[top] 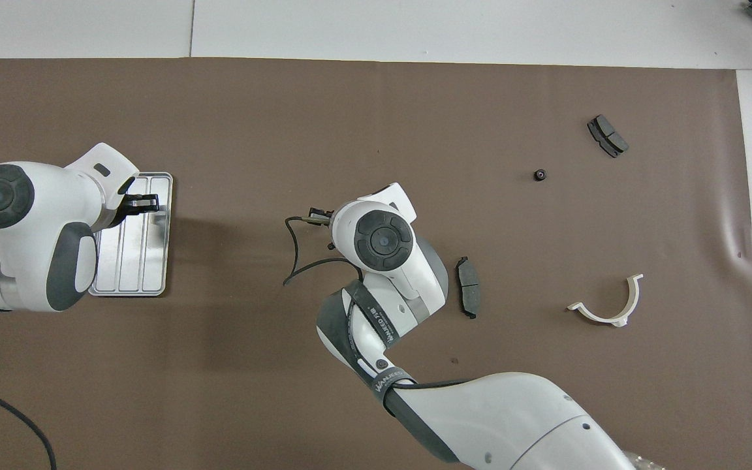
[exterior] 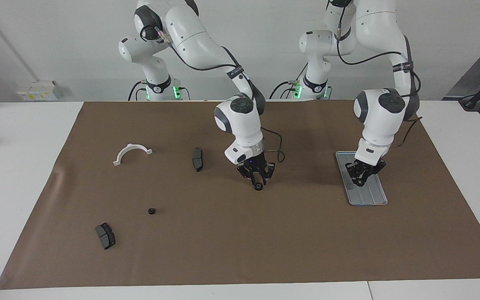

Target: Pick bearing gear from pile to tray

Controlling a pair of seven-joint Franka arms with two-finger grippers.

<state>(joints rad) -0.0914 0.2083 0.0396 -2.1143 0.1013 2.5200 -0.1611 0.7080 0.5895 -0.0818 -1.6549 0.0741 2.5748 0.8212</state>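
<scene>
My left gripper [exterior: 359, 181] hangs low over the silver tray [exterior: 372, 192] and is shut on a small black bearing gear. From overhead the left gripper [top: 146, 202] covers the tray [top: 134, 264] near its edge farther from the robots. My right gripper [exterior: 259, 180] stands open just above the middle of the mat, with another bearing gear [exterior: 258, 186] at its fingertips; its own wrist hides it from overhead. The pile lies scattered toward the right arm's end. One loose gear [exterior: 151, 211] [top: 539, 175] sits there.
Two dark brake pads [exterior: 105, 236] [exterior: 197, 158] and a white half-ring bracket [exterior: 131, 146] lie on the brown mat [exterior: 240, 250]. They also show from overhead: brake pads [top: 607, 136] [top: 468, 287] and the bracket [top: 604, 320]. White table borders the mat.
</scene>
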